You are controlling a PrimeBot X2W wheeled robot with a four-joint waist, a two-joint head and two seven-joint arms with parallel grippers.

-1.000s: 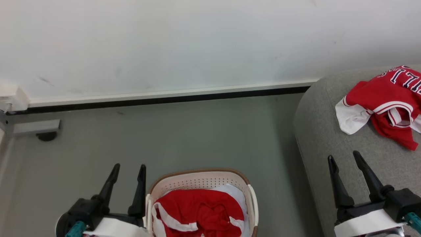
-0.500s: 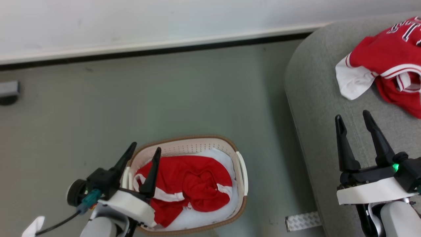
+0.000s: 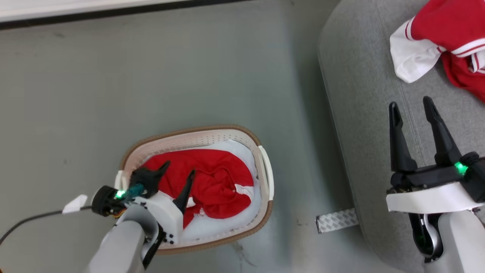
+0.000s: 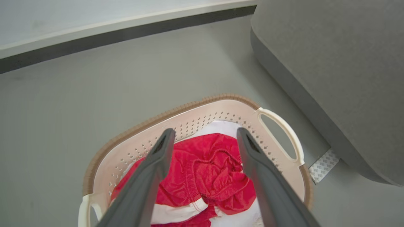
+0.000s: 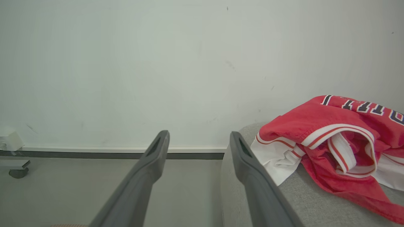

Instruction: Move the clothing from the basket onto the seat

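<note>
A crumpled red garment with white trim [image 3: 216,182] [image 4: 211,176] lies in the cream basket [image 3: 265,170] [image 4: 281,126] on the floor, over a pale white pad [image 3: 223,227]. My left gripper [image 3: 178,171] [image 4: 203,135] hangs open just above the garment's left part, fingers apart with nothing between them. A second red garment with dark lettering [image 3: 451,38] [image 5: 341,135] rests on the grey seat [image 3: 363,98] [image 5: 315,201] at the right. My right gripper [image 3: 411,104] [image 5: 199,138] is open over the seat's near part, holding nothing.
Grey floor [image 3: 151,76] surrounds the basket, with a white wall and dark skirting [image 3: 113,11] at the back. A strip of patterned tape [image 3: 337,220] lies by the seat's base. A small caster foot [image 5: 19,171] stands by the wall at far left.
The head camera has tilted down, so everything shifted up the picture. My left gripper has moved right and lowered over the basket's garment. The right gripper stays open above the seat.
</note>
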